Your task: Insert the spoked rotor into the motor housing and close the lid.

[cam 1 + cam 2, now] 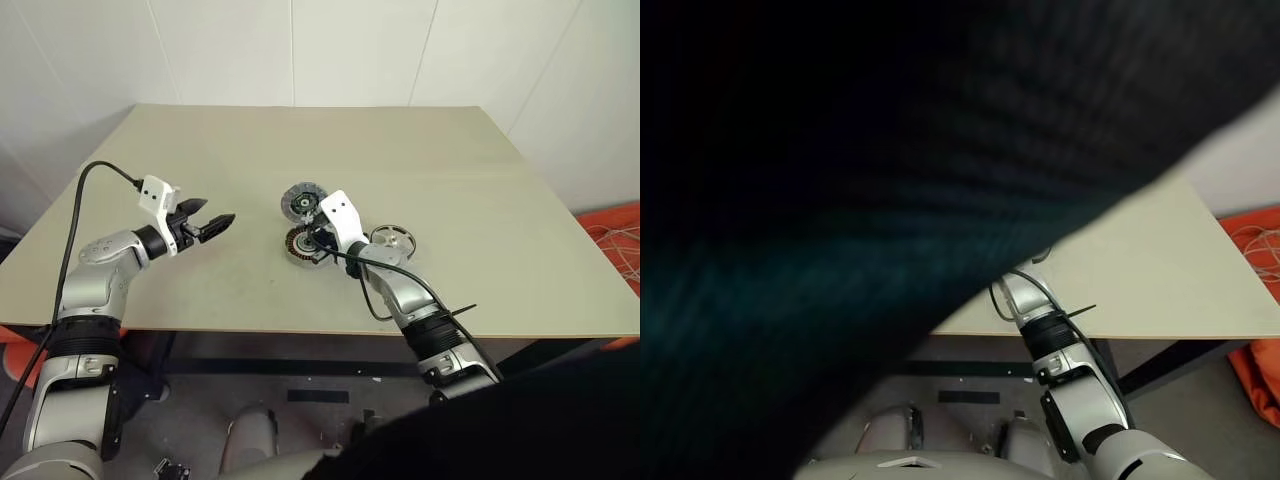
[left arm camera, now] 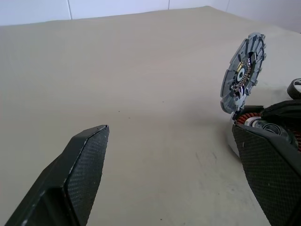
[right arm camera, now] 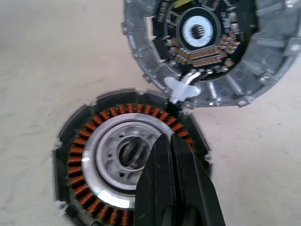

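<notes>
The motor housing (image 3: 89, 155) lies on the table with its copper coils and silver hub facing up, nothing inside it. The lid (image 3: 211, 47) stands tilted up at the housing's far rim, joined to it by a small silver tab, with its dark inner face toward me. My right gripper (image 3: 167, 139) is shut with nothing in it, its tips just over the housing's hub. The spoked rotor (image 1: 392, 239) lies flat on the table to the right of the housing, beside my right forearm. My left gripper (image 1: 215, 225) hangs open and holds nothing, well to the left of the housing (image 1: 298, 243).
The beige table (image 1: 450, 170) has bare surface all around the parts. Its front edge runs just below both arms. A large dark shape covers most of the right eye view. An orange thing with white cords (image 1: 615, 235) sits on the floor at the right.
</notes>
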